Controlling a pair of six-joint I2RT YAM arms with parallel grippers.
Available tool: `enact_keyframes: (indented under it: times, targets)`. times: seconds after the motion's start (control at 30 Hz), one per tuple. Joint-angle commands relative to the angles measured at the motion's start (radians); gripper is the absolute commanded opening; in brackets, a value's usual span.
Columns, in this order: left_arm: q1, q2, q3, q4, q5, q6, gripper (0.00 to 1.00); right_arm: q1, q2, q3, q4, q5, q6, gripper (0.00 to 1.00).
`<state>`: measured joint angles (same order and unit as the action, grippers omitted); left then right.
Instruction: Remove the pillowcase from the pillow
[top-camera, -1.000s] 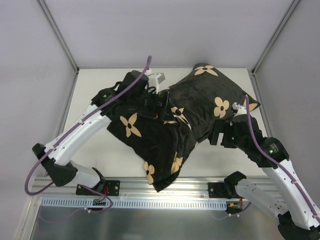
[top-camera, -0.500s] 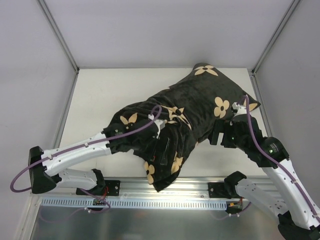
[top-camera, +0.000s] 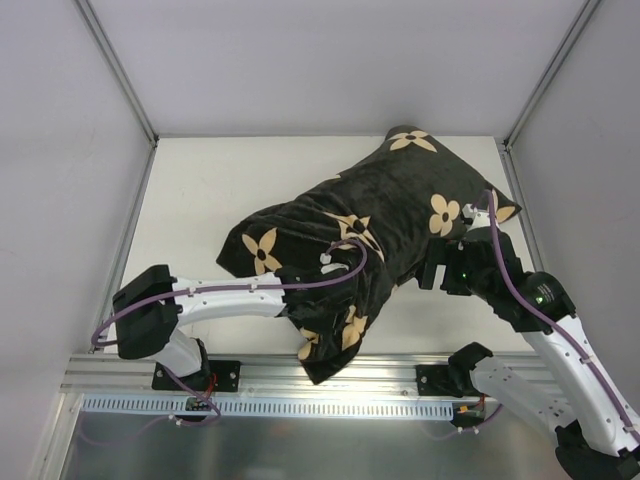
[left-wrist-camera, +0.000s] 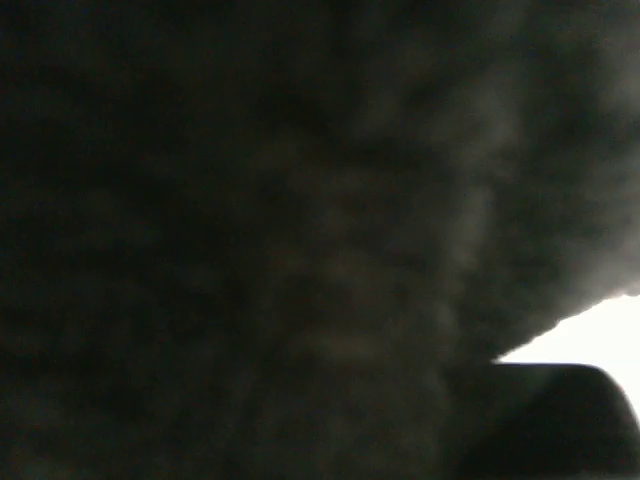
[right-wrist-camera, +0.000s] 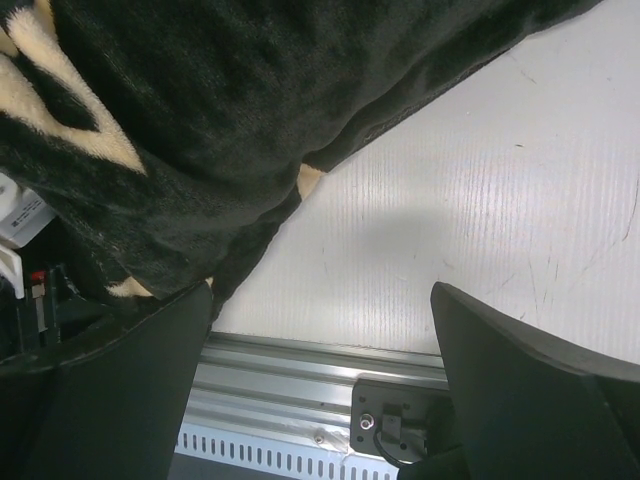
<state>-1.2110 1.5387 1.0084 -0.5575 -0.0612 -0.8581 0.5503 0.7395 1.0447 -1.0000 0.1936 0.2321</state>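
Pillowcase (top-camera: 395, 195) heaped on bench (top-camera: 200, 190). L arm (top-camera: 230, 295) ends in its folds; L jaws buried, we can't tell state. R jaws wide open, empty, beside fabric edge.

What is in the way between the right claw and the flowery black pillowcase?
Nothing that I can see. The right claw is open right next to the pillowcase, and the fabric's edge hangs close by one of its fingers. Only bare table shows between the fingers.
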Motion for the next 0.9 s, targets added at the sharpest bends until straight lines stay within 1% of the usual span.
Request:
enact_keyframes:
  times: [0.0,0.03,0.1,0.13,0.17,0.2,0.23,0.27,0.33,0.37,0.4,0.43,0.47,0.5,0.53,0.57,0.6,0.63,0.67,0.7,0.73,0.87]
  targets:
    - [0.022,-0.058,0.029,0.035,-0.034,0.001,0.00,-0.001,-0.009,0.023,-0.012,0.015,0.000,0.96]
    - [0.080,-0.162,-0.020,0.031,-0.014,-0.002,0.00,-0.003,-0.011,0.024,-0.020,0.044,-0.010,0.96]
    - [0.155,-0.309,-0.082,0.022,-0.011,-0.019,0.00,-0.013,-0.017,0.015,-0.032,0.093,-0.022,0.96]
    - [0.256,-0.475,-0.141,0.021,-0.002,-0.025,0.00,-0.022,-0.022,0.009,-0.032,0.104,-0.027,0.96]
    - [0.313,-0.556,-0.165,0.018,0.006,-0.030,0.00,-0.059,-0.019,0.003,-0.031,0.109,-0.036,0.96]
    - [0.371,-0.633,-0.195,0.010,0.012,-0.029,0.00,-0.090,-0.017,0.002,-0.029,0.090,-0.042,0.96]
    - [0.427,-0.760,-0.201,-0.001,0.014,-0.027,0.00,-0.122,-0.011,0.002,-0.028,0.070,-0.048,0.96]
    - [0.515,-0.805,-0.200,-0.021,-0.009,-0.018,0.00,-0.200,0.006,0.002,-0.013,0.044,-0.059,0.96]
    - [0.577,-0.880,-0.160,-0.116,-0.055,-0.010,0.00,-0.289,0.015,-0.012,0.020,-0.048,-0.063,0.96]
    - [0.618,-0.887,-0.140,-0.146,-0.089,0.010,0.00,-0.382,0.020,-0.021,0.062,-0.090,-0.063,0.96]
    - [0.631,-0.890,-0.099,-0.197,-0.098,0.019,0.00,-0.433,0.021,-0.031,0.087,-0.179,-0.059,0.96]
    - [0.639,-0.882,-0.079,-0.211,-0.103,0.028,0.00,-0.481,0.024,-0.052,0.112,-0.250,-0.053,0.96]
    - [0.642,-0.876,-0.064,-0.222,-0.104,0.048,0.00,-0.580,0.040,-0.067,0.159,-0.307,-0.044,0.96]
    - [0.643,-0.865,-0.033,-0.231,-0.104,0.053,0.00,-0.633,0.050,-0.084,0.182,-0.410,-0.015,0.96]
    - [0.643,-0.849,-0.021,-0.243,-0.103,0.065,0.00,-0.724,0.060,-0.124,0.237,-0.458,0.004,0.96]
    - [0.643,-0.838,-0.008,-0.248,-0.103,0.067,0.00,-0.765,0.072,-0.149,0.265,-0.508,0.024,0.96]
    - [0.645,-0.824,0.008,-0.251,-0.106,0.068,0.00,-0.805,0.093,-0.175,0.297,-0.590,0.073,0.96]
    - [0.645,-0.818,0.016,-0.257,-0.107,0.071,0.00,-0.840,0.106,-0.205,0.331,-0.630,0.100,0.96]
    - [0.645,-0.813,0.030,-0.259,-0.108,0.080,0.00,-0.907,0.115,-0.272,0.410,-0.705,0.130,0.96]
    - [0.645,-0.810,0.038,-0.262,-0.111,0.082,0.00,-0.935,0.139,-0.305,0.454,-0.736,0.189,0.96]
    - [0.645,-0.807,0.044,-0.265,-0.111,0.083,0.00,-0.973,0.150,-0.337,0.493,-0.758,0.216,0.96]
    - [0.648,-0.796,0.085,-0.280,-0.112,0.102,0.00,-1.000,0.219,-0.458,0.716,-0.784,0.335,0.96]
